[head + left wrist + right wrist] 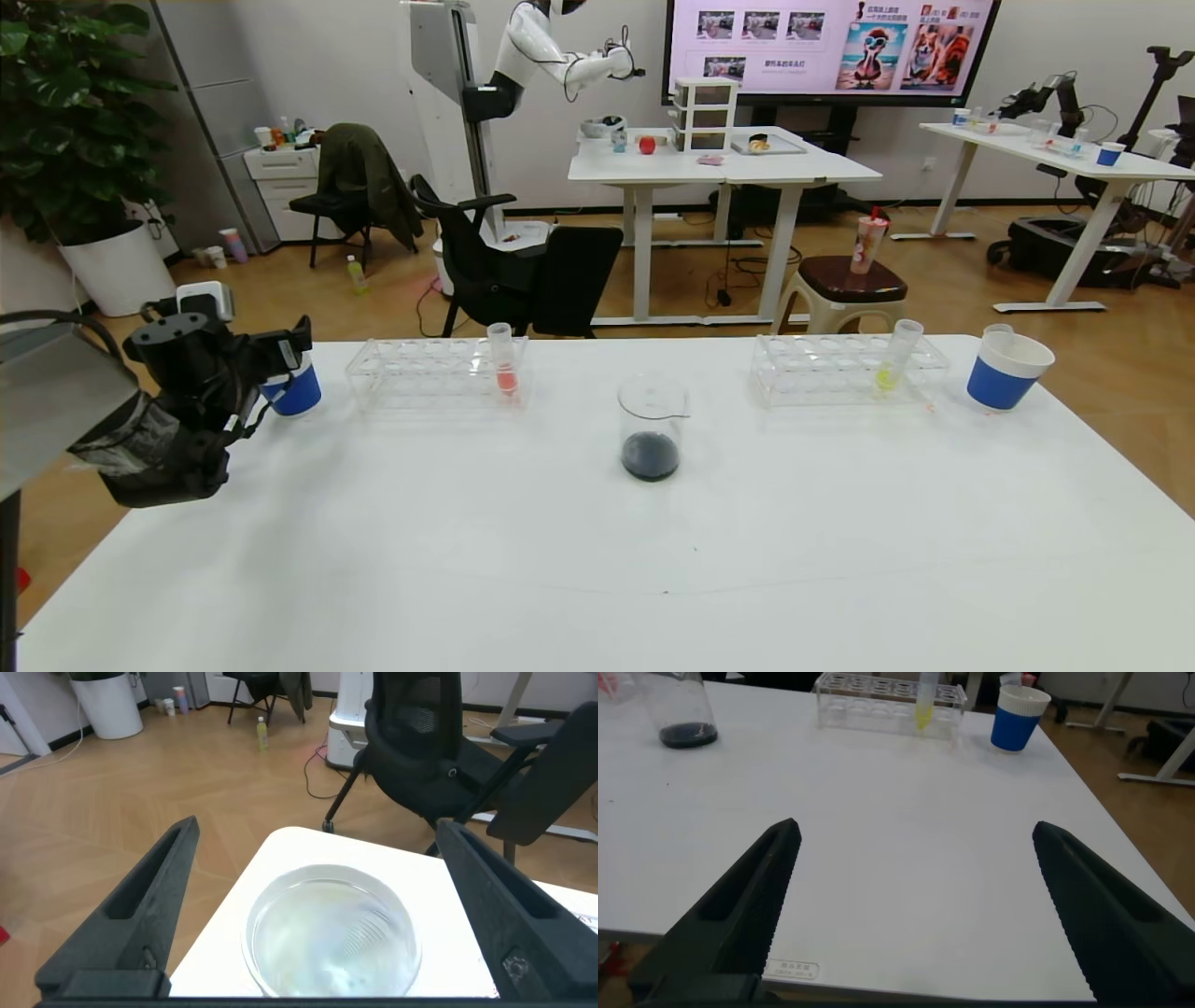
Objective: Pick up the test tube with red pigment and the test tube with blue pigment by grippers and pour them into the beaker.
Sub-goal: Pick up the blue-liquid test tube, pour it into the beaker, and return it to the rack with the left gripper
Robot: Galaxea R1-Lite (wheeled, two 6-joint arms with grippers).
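Observation:
The beaker (651, 425) stands mid-table with dark liquid in its bottom; it also shows in the right wrist view (687, 714). My left gripper (285, 350) hangs open and empty over the left white-and-blue paper cup (297, 392), whose mouth lies between the jaws in the left wrist view (327, 938), below the gripper (318, 835). My right gripper (915, 831) is open and empty, low over the table near its front right edge; it is out of the head view. No tube with deep-red or bright blue liquid shows.
The left clear rack (434, 371) holds a tube of salmon-orange liquid (504, 359). The right rack (845, 369) holds a yellow-green tube (894, 359). A second paper cup (1006, 371) with a clear tube end (997, 330) stands at the far right.

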